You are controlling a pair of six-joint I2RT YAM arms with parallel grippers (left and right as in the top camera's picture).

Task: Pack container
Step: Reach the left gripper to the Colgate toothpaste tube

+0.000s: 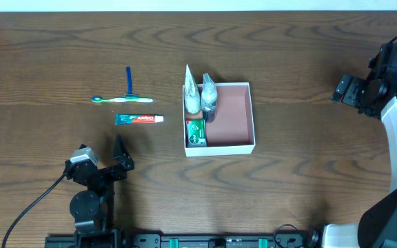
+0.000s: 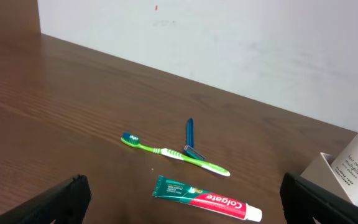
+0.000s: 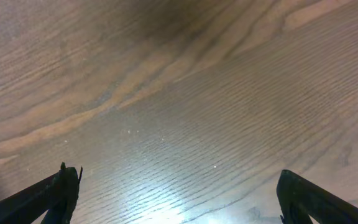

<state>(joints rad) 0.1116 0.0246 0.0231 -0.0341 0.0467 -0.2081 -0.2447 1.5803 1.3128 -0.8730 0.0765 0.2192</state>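
1. Both sets of jaws stand wide and hold nothing. My left gripper [image 2: 184, 178] is raised at the near left. My right gripper [image 3: 178, 173] is out at the right edge, over bare wood.
2. The container [image 1: 252, 117] lies mid-table. Two bottles [image 1: 193, 96] stand in its far-left corner and a soap box [image 1: 196, 132] sits in its near-left corner. The right part is bare.
3. Left of it, not packed, are the toothpaste [image 2: 207, 198], the toothbrush [image 2: 176, 154] and the razor [image 2: 190, 134]. The razor's head meets the brush handle.
4. I judge the toothpaste the step in hand, since it is nearest my left gripper and lies apart from the other two.
5. To do it well, I would come straight down with the jaws across the tube's narrow width, near its middle. I would close gently so it does not squirt sideways, lift clear of the container's left wall, and set it in the bare right part.
6. The brush and razor likely need separating, or one may drag the other.
7. The table [image 1: 309, 55] is dark wood grain, flat and smooth. It shows glare under the right wrist, so thin items may slide.
8. A plain white wall [image 2: 229, 43] rises behind the far edge.
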